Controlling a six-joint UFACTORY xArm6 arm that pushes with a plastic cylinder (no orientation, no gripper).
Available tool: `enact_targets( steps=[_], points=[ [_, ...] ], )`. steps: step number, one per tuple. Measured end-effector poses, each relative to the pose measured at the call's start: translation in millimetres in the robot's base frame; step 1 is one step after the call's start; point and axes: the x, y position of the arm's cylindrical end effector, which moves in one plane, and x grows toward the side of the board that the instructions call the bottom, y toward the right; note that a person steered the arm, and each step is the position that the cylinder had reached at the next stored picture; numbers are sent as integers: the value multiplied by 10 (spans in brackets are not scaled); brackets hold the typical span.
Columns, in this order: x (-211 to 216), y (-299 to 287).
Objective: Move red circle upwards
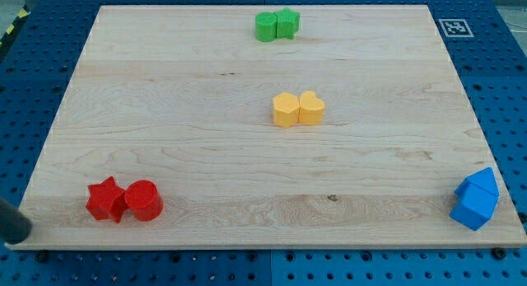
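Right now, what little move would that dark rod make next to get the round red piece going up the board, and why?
Probably slide my tip, now at the view's bottom-left over the board's corner, rightward to just below the red circle. Pushing from underneath would send it toward the view's top, away from the touching red star.

Bright, even overhead light covers the pale wooden tabletop (206, 146) with no glare. Blocks cast only faint, short shadows at their bases. Focus is sharp across the tabletop, though a dark object at its bottom-left corner looks soft and blurred.
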Motion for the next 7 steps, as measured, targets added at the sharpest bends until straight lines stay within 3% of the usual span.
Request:
enact_targets(
  steps=[2,3,4,5,6,7],
  points=[
    [-421,1745],
    [-517,2071],
    [-471,2145],
    [-936,2230],
    [-1001,2230],
    [-480,2068]
  ],
)
